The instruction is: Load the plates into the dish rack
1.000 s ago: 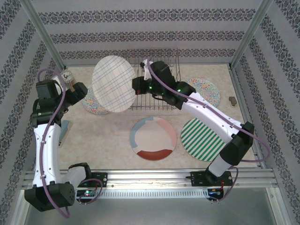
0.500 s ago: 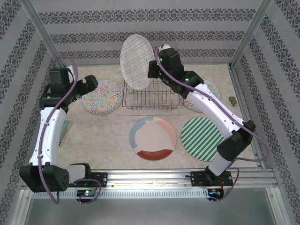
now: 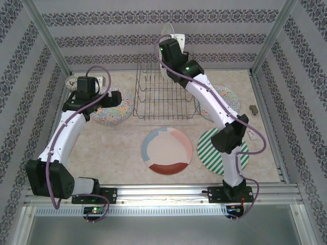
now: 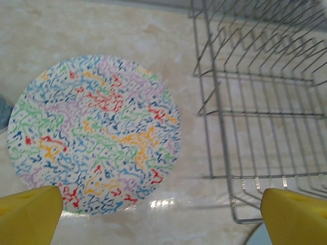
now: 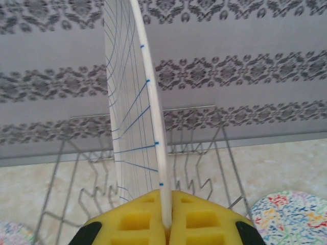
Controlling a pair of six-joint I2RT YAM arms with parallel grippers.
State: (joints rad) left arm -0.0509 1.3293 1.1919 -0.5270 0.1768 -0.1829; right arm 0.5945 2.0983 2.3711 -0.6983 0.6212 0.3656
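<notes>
A: Right gripper clamped on the checked plate's rim, held upright above the dish rack, upper centre.
B: Thin pinch, so it could swing and miss the prongs. Left gripper — jaws spread over the floral plate.

Blue-lined pale plate, multicolour squiggled plate, green-white striped plate.

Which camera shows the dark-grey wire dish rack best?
Top external: it shows almost the whole dark-grey wire dish rack from above. Left wrist catches one corner; right wrist shows its prongs behind the pale checked round plate.
</notes>
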